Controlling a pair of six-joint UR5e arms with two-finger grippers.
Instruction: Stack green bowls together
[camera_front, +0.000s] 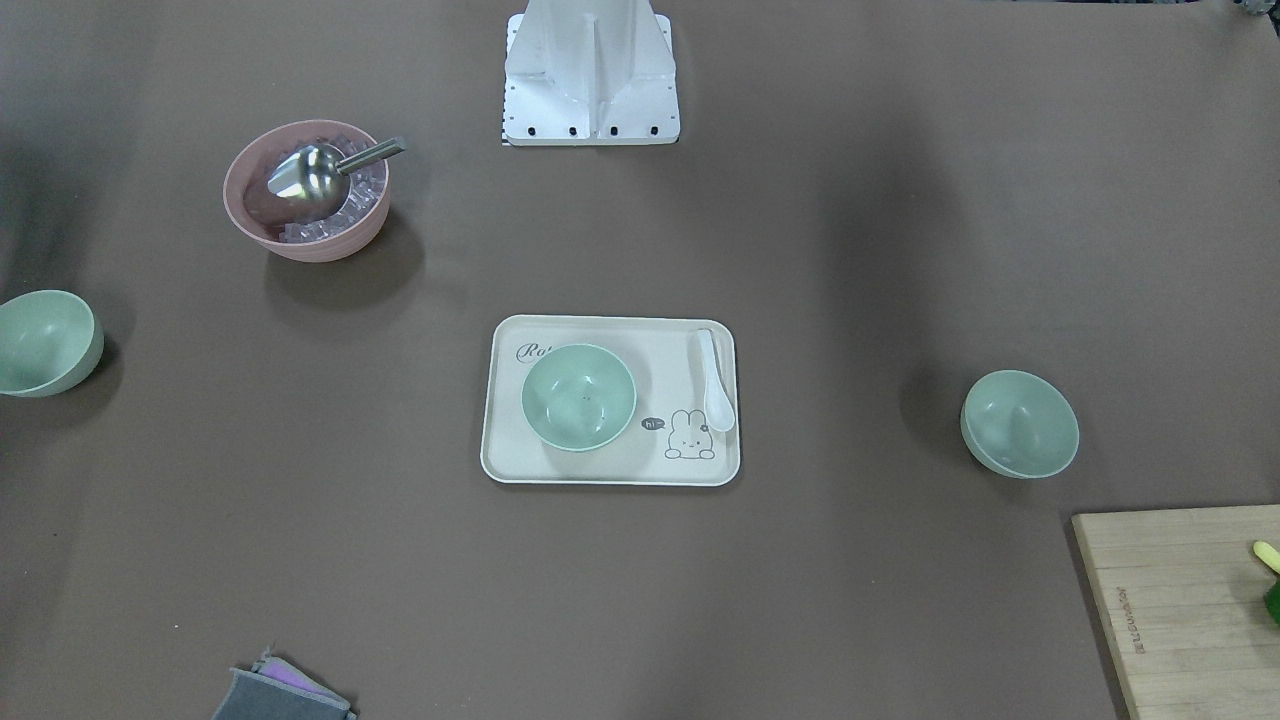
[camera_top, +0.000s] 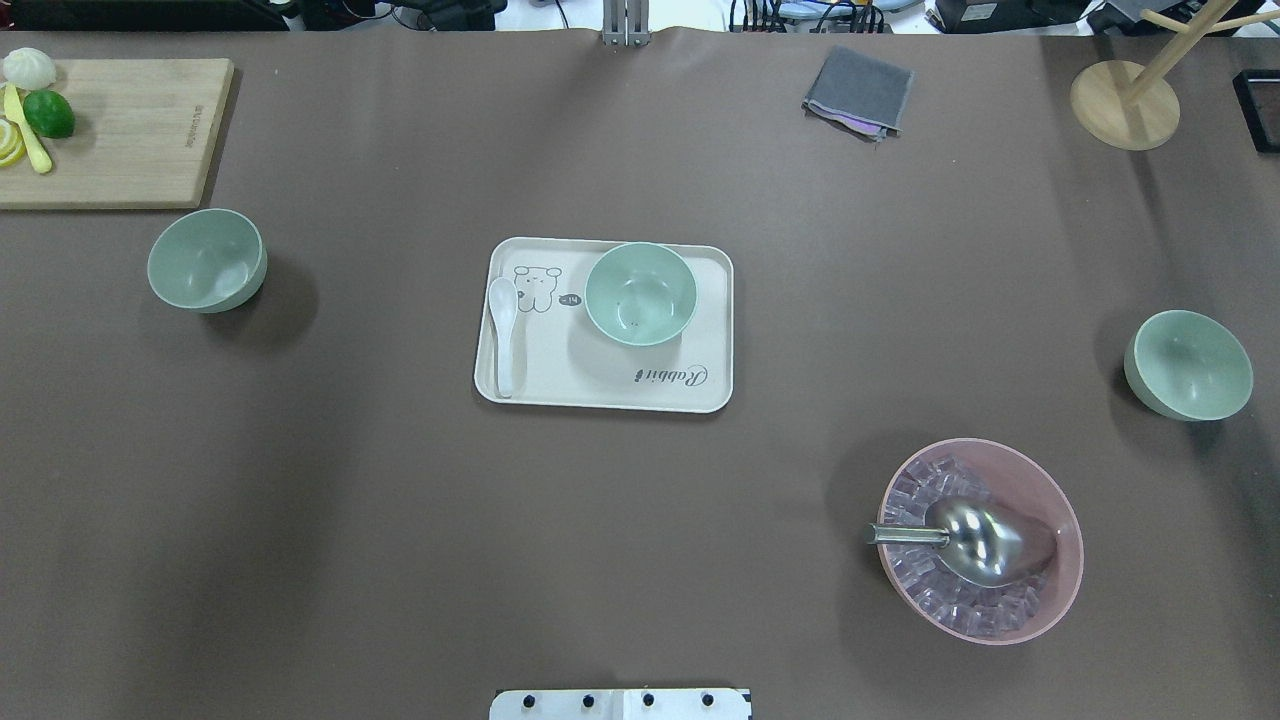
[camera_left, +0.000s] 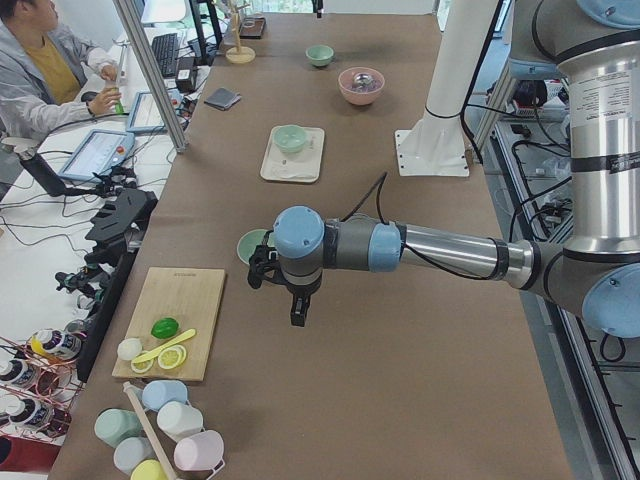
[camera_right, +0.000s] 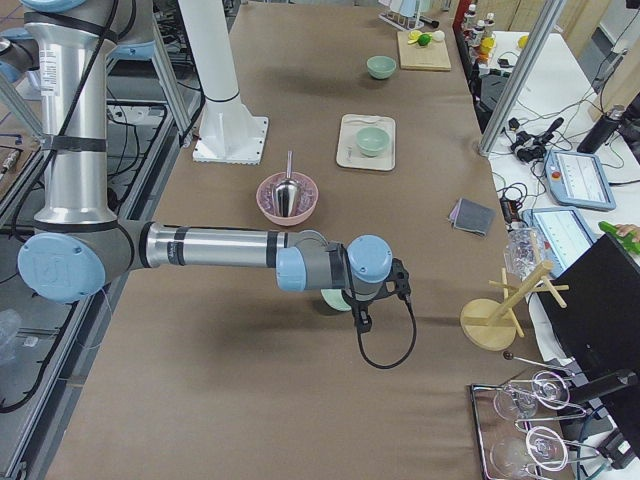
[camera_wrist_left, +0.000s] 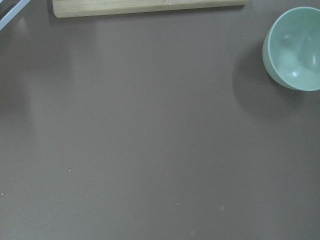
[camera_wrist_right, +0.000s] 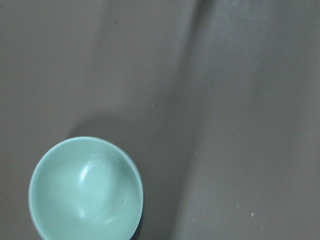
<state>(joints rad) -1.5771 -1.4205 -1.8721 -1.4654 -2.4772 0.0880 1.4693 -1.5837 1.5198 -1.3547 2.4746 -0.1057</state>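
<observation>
Three pale mint-green bowls stand apart and upright. One bowl sits on the cream tray mid-table. One bowl stands far left near the cutting board and shows in the left wrist view. One bowl stands far right and shows in the right wrist view. My left gripper hangs above the table beside the left bowl. My right gripper hangs over the right bowl. Both grippers show only in the side views, so I cannot tell whether they are open or shut.
A pink bowl with ice cubes and a metal scoop stands at the near right. A white spoon lies on the tray. A wooden cutting board with lime and lemon, a grey cloth and a wooden stand line the far edge.
</observation>
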